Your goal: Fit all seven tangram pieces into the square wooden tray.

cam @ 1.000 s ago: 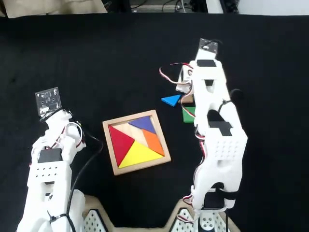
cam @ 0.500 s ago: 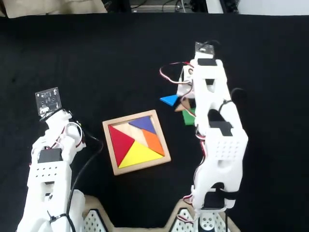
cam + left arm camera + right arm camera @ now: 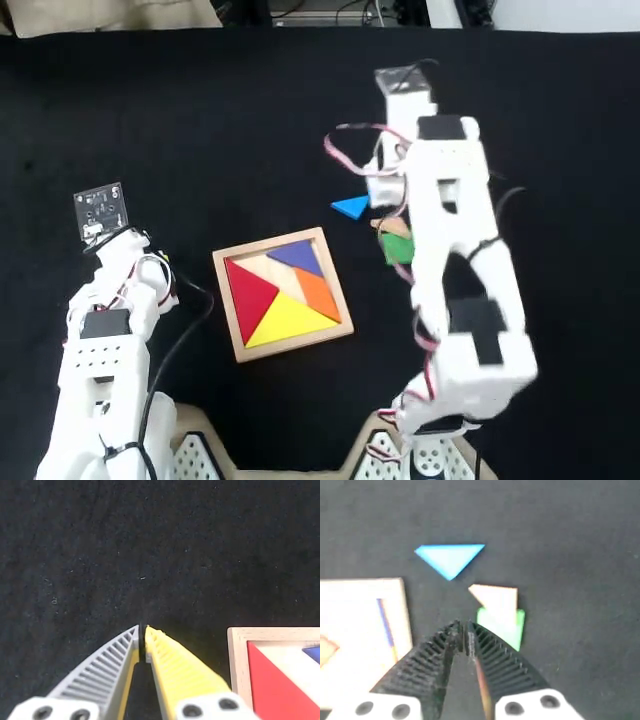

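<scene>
Green piece point(image 3: 397, 250) sits half under the tan triangle point(image 3: 396, 226), one side lost behind the right arm point(image 3: 450, 200). The wooden tray point(image 3: 237, 665) is sliced off by both wrist views' edges, most of its inside unseen there.

High view: fixed overhead, looks down over the table point(image 3: 200, 120), both arms, the wooden tray point(image 3: 268, 243). Left wrist view: close above the left gripper point(image 3: 144, 628), faces down and forward, shares 1 tray corner. Right wrist view: higher, looks past the right gripper point(image 3: 465, 626), shares tray edge and blue triangle point(image 3: 450, 557).
</scene>
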`<state>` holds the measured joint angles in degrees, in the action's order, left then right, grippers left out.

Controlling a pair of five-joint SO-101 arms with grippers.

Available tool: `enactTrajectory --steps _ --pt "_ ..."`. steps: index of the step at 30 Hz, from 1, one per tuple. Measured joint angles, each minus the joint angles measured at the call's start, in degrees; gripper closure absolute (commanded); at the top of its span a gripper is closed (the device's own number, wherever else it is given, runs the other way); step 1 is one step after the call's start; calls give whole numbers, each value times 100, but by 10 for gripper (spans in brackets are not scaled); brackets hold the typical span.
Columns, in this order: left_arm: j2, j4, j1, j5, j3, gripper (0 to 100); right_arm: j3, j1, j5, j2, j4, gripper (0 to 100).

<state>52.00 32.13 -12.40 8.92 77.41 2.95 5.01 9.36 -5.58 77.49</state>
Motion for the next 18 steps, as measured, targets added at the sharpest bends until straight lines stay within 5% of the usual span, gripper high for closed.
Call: enactTrajectory --steps 3,8,14,18 --pt "0 0 0 0 0 970 571 62 237 677 -281 976" --pt "0 0 0 0 0 970 1125 62 1090 941 -686 806" --pt "0 0 0 0 0 970 897 26 2541 -167 -624 790" --pt "0 0 0 0 0 970 -193 -290 2804 -1345 -229 790"
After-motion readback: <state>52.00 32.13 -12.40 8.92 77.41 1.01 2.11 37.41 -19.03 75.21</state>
